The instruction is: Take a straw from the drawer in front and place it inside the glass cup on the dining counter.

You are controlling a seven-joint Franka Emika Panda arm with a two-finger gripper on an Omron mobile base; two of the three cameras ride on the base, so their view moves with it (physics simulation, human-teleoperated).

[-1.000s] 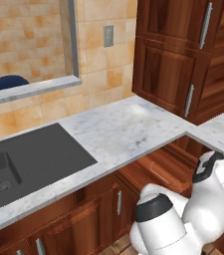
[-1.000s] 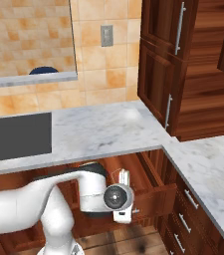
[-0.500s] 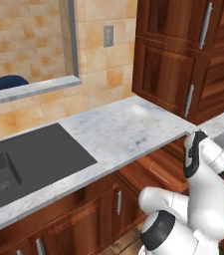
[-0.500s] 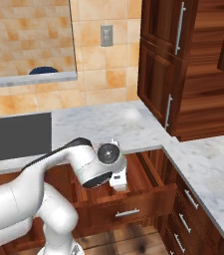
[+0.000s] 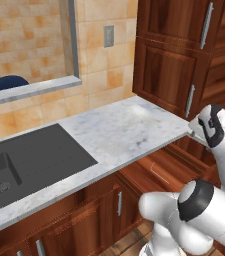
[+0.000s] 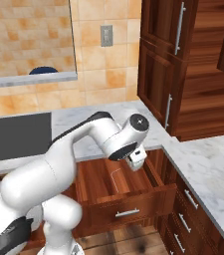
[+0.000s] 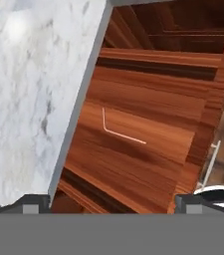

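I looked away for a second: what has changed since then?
The arm swung up from low in front of the cabinets, carrying the gripper above the open drawer. Its jaws stayed open, holding nothing. The straw lies on the drawer floor; the drawer stayed open.

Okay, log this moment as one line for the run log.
stage: reaching for straw | drawer: open | straw: lying on drawer floor, bent, untouched | gripper: open, above drawer, empty | counter: beside sink

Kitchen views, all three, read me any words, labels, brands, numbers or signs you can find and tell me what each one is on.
None to read. The wall plate on the tiles is blank, the marble counter, the cabinet doors and the open drawer carry no lettering, and the straw lying in the drawer has no print.
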